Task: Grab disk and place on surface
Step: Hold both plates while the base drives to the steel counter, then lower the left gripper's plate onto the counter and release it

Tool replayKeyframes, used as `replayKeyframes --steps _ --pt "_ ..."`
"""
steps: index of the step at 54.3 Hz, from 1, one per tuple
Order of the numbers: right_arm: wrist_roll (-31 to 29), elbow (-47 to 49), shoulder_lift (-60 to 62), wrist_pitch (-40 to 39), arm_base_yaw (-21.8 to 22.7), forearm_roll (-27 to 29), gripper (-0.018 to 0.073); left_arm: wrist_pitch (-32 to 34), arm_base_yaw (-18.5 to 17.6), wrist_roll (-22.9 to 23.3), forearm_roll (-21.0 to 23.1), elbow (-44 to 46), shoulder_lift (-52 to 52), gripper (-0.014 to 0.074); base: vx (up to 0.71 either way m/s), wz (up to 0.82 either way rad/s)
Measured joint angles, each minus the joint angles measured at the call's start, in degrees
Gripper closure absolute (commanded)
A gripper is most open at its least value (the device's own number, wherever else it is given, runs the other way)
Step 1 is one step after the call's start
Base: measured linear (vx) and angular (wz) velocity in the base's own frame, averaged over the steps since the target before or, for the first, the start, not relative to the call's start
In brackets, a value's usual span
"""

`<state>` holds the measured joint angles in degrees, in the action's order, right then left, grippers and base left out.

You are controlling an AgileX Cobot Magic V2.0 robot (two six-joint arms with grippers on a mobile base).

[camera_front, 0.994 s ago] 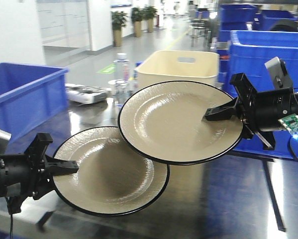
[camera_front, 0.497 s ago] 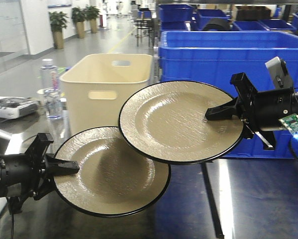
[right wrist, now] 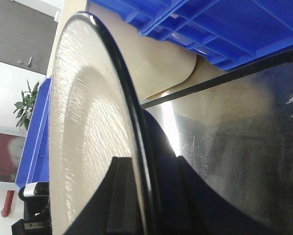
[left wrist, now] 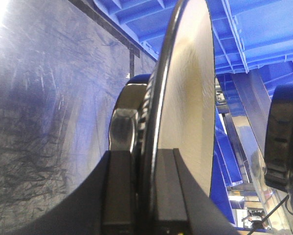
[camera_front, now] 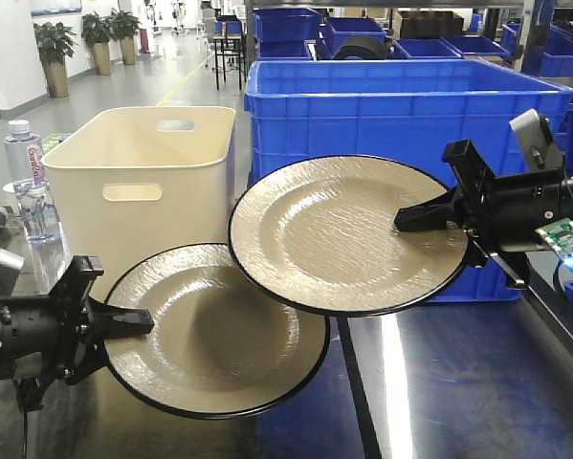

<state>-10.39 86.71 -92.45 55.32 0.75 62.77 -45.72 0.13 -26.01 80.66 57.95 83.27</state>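
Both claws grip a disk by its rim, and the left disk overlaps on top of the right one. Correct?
Reversed: the front-facing view shows the right disk overlapping on top of the left disk. The left claw and right claw do grip rims.

Two round, beige plates with thin black rims and a faintly brushed glaze are both held in the air above the dark, glossy surface (camera_front: 449,382). The lower plate (camera_front: 219,330) sits at the left, its face tipped toward the camera, with the left end effector (camera_front: 123,323) clamped on its left rim. The upper plate (camera_front: 348,234) is higher and to the right, tipped slightly toward the camera. Its lower left edge overlaps the lower plate's far edge, and the right end effector (camera_front: 415,215) pinches its right rim.
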Motion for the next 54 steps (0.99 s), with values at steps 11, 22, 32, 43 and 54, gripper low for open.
replayKeyframes --steps 11,22,32,43,54 --pt "0.0 0.0 0.0 0.2 0.0 0.0 0.0564 0.0 0.0 0.0 0.0 0.0 0.0 0.0598 0.00 0.00" --pt "0.0 0.0 0.0 0.2 0.0 0.0 0.0564 0.0 0.0 0.0 0.0 0.0 0.0 0.0598 0.00 0.00" --pt "0.0 0.0 0.0 0.2 0.0 0.0 0.0564 0.0 0.0 0.0 0.0 0.0 0.0 0.0598 0.00 0.00" --pt "0.0 0.0 0.0 -0.1 0.0 0.0 0.0564 0.0 0.0 0.0 0.0 0.0 0.0 0.0598 0.00 0.00" --pt "0.0 0.0 0.0 -1.4 0.0 0.0 0.0564 1.8 0.0 0.0 -0.8 0.0 0.0 0.0598 0.00 0.00"
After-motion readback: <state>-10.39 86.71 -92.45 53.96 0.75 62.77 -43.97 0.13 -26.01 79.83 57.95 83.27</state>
